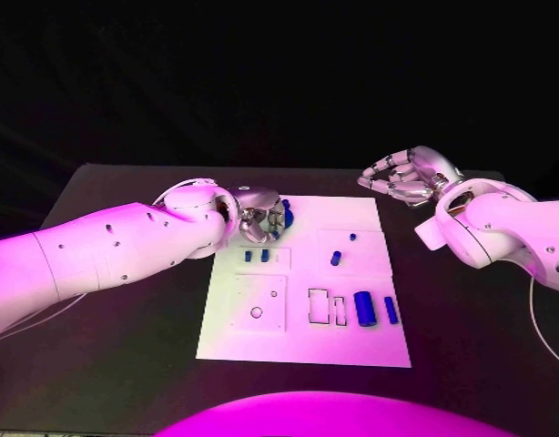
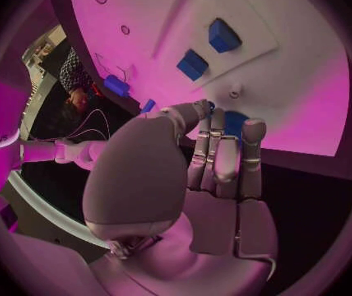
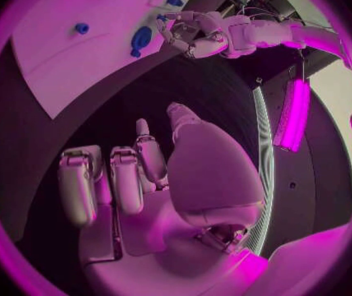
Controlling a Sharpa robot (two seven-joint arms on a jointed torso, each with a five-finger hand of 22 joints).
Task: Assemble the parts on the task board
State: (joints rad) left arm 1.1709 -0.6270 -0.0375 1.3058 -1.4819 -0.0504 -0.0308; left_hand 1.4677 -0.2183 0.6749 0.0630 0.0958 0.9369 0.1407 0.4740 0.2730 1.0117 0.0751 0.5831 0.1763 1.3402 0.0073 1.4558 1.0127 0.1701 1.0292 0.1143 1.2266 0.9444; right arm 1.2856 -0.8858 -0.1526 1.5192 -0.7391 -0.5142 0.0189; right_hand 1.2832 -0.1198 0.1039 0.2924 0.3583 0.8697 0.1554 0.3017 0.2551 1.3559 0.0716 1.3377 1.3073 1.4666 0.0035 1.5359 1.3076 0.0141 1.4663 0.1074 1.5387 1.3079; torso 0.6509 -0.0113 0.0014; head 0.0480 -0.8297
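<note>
While no readable writing shows, head view: left hand [image 1: 256, 215] at white board [image 1: 303, 337] far edge, fingers pinching small blue piece beside blue disc [image 1: 285, 215]; right hand [image 1: 409, 177] curled, holding nothing, off board. Left wrist view: two blue blocks [image 2: 192, 64] on board. Right wrist view: fingers [image 3: 126, 177] bent over black table [image 3: 143, 92].

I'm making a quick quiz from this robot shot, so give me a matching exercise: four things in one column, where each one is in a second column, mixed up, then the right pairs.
Things
1. left hand
2. right hand
3. two long blue pieces
4. white board

Places
A. off the board, over the black table past the board's far right corner
B. lying side by side on the board's near right part
C. at the board's far edge, fingers on a blue piece
D. flat in the middle of the table

Pairs: 1-C, 2-A, 3-B, 4-D
</note>
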